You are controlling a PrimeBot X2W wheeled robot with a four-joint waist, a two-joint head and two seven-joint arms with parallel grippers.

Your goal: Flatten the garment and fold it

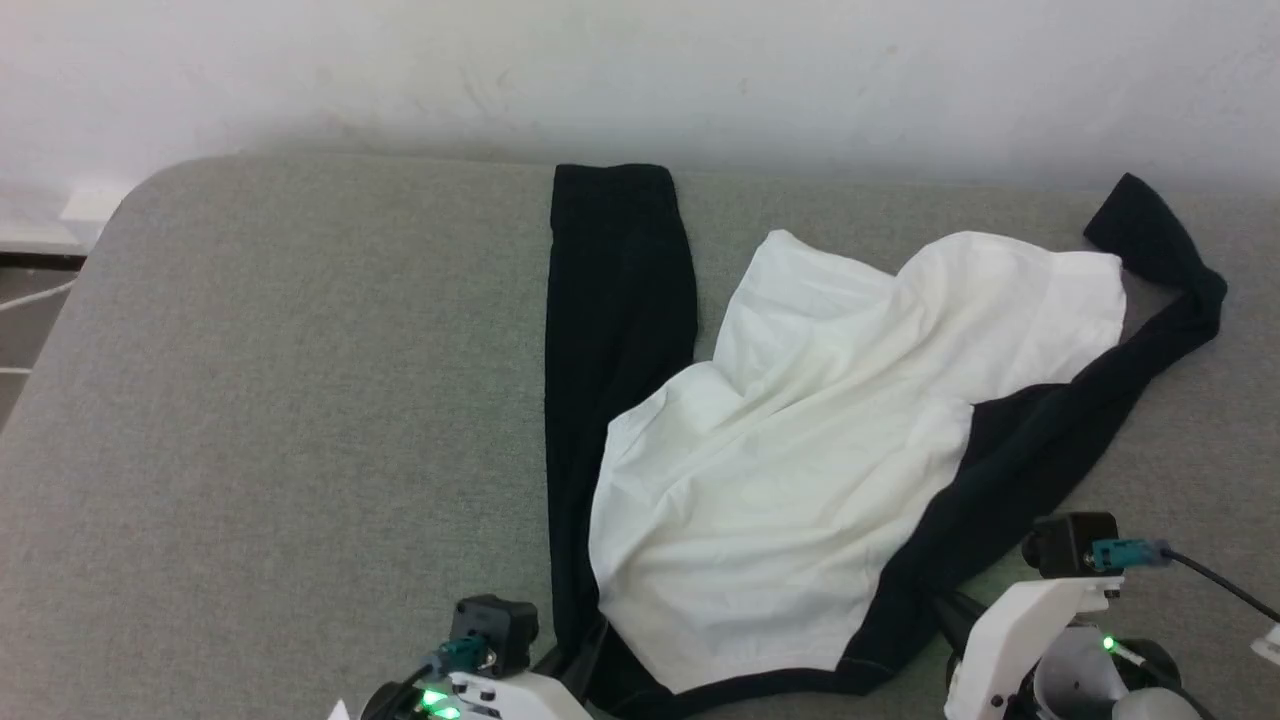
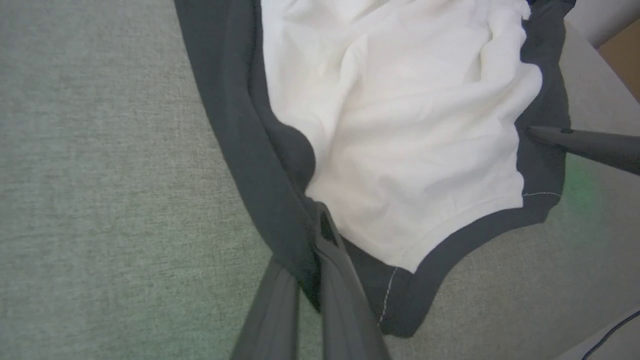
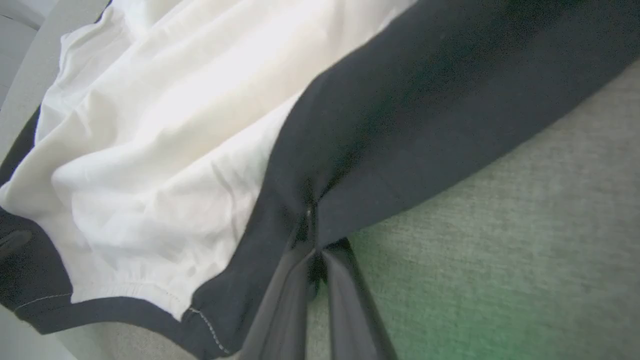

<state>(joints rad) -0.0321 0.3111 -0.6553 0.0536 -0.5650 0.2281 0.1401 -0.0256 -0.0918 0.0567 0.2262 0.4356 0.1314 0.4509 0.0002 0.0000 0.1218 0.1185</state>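
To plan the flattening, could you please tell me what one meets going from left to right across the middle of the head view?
Grey surface → straight black sleeve → white body → bent black sleeve → grey surface again.

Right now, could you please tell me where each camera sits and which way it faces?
Head view: on the head, facing down at the garment on a grey surface; left gripper and right gripper at bottom.
Left wrist view: on the left wrist, along its fingers, shut on the garment's black edge.
Right wrist view: on the right wrist, along its fingers, shut on black fabric.
Shared: both wrist views show the garment's white body.
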